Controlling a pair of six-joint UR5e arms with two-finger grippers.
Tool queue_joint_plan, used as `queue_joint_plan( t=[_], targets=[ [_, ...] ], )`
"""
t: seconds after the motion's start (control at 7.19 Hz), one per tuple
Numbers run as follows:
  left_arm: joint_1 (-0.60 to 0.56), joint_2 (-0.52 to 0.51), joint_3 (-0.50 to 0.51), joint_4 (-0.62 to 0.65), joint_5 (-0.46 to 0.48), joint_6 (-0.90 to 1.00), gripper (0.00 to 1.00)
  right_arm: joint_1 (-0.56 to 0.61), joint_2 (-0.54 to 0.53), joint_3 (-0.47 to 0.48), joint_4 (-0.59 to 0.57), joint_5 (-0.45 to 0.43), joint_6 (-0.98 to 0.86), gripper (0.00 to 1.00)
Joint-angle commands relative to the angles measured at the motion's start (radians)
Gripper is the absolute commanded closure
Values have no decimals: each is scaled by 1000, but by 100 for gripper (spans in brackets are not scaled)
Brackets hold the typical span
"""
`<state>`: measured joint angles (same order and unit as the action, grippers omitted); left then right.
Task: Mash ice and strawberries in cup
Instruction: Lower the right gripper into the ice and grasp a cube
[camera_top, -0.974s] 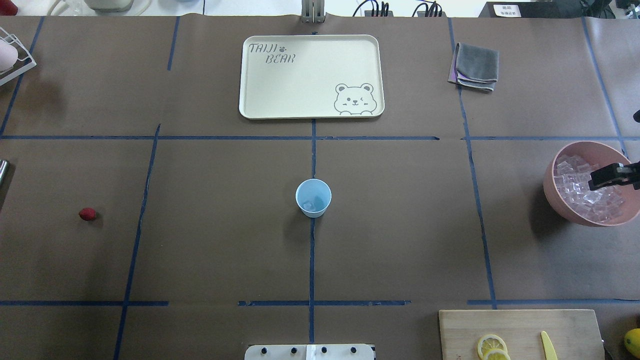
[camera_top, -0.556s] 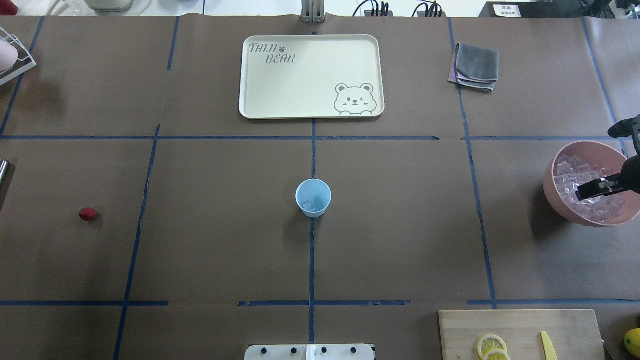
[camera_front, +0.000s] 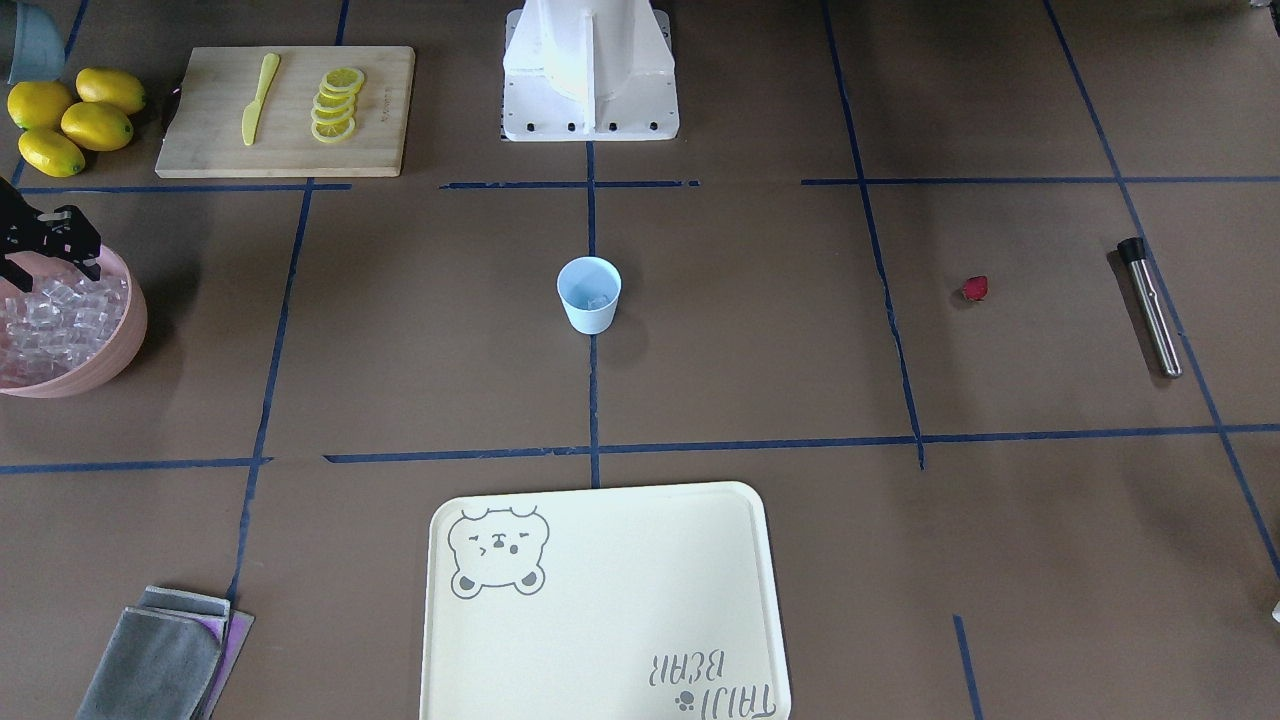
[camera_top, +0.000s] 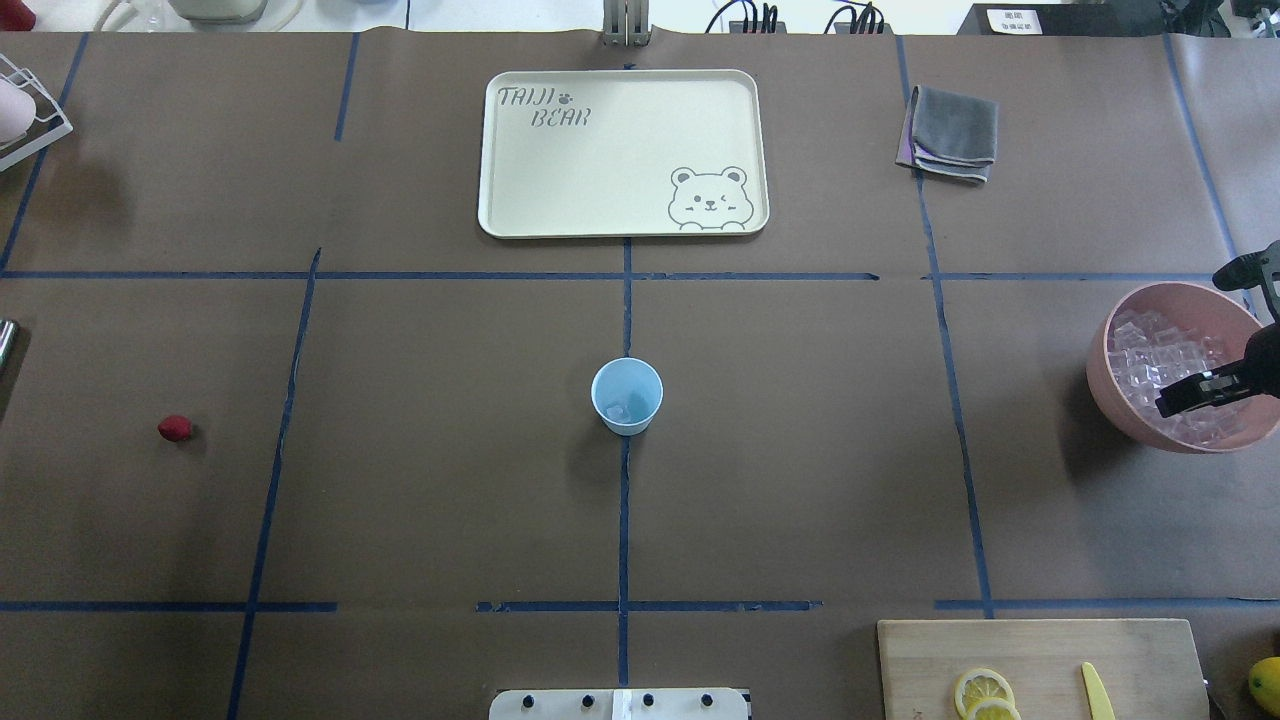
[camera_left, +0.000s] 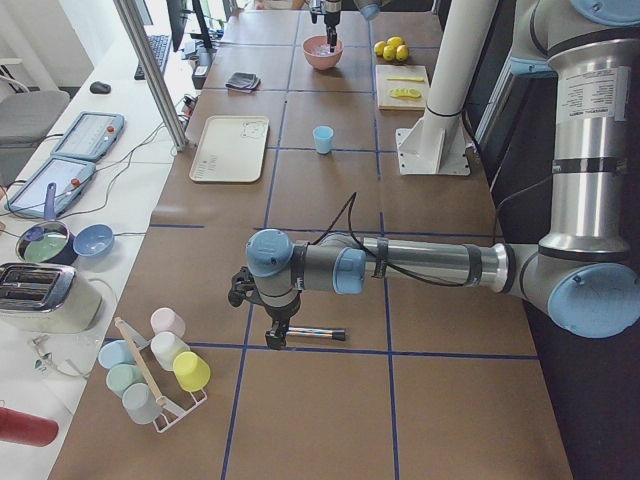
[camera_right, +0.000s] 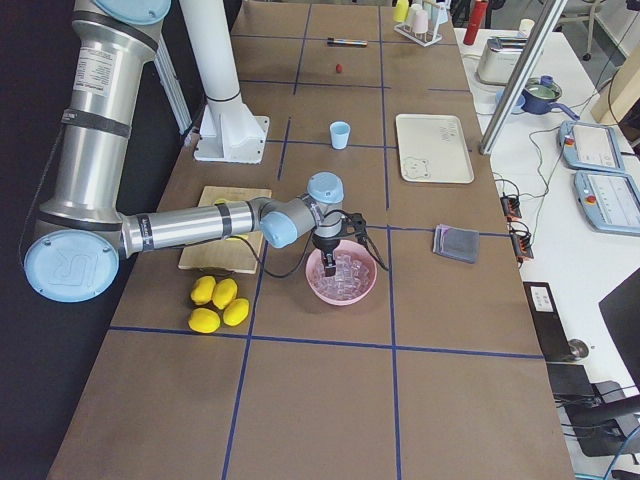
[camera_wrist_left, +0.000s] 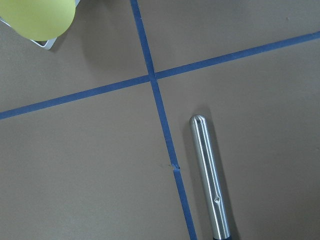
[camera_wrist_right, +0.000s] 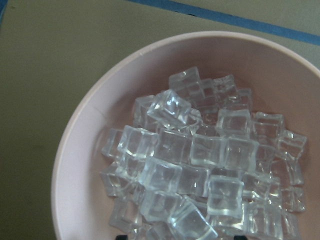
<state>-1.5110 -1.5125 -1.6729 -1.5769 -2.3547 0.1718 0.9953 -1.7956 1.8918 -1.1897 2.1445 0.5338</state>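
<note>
The light-blue cup (camera_top: 627, 395) stands upright at the table's middle with a little ice (camera_top: 617, 410) on its bottom. The strawberry (camera_top: 174, 428) lies alone on the paper far to the left. My right gripper (camera_front: 45, 268) hangs over the pink bowl (camera_top: 1110, 390) heaped with ice cubes (camera_wrist_right: 200, 165). It is open, with both fingertips just showing at the bottom edge of the right wrist view and nothing between them. My left gripper (camera_left: 278, 335) hovers over a steel muddler (camera_wrist_left: 210, 180). I cannot tell whether it is open or shut.
A cream bear tray (camera_top: 622, 152) and a folded grey cloth (camera_top: 950, 132) lie at the far side. A cutting board (camera_front: 285, 110) with lemon slices and a yellow knife sits beside whole lemons (camera_front: 75, 118). A rack of coloured cups (camera_left: 160, 365) stands at the left end.
The right gripper has turned at the wrist and shifted a little toward the robot over the ice bowl. The cup and strawberry have not moved.
</note>
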Motion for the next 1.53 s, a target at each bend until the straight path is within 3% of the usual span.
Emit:
queue_joint_plan(
  t=[0.0, 0.42, 1.39],
  targets=[
    [0, 0, -1, 0, 0, 0, 0, 0, -2, -22, 1, 2, -1, 30],
    [2, 0, -5, 0, 0, 0, 0, 0, 1, -28, 2, 2, -1, 37],
    [2, 0, -24, 0, 0, 0, 0, 23, 13, -22, 2, -2, 0, 39]
  ],
)
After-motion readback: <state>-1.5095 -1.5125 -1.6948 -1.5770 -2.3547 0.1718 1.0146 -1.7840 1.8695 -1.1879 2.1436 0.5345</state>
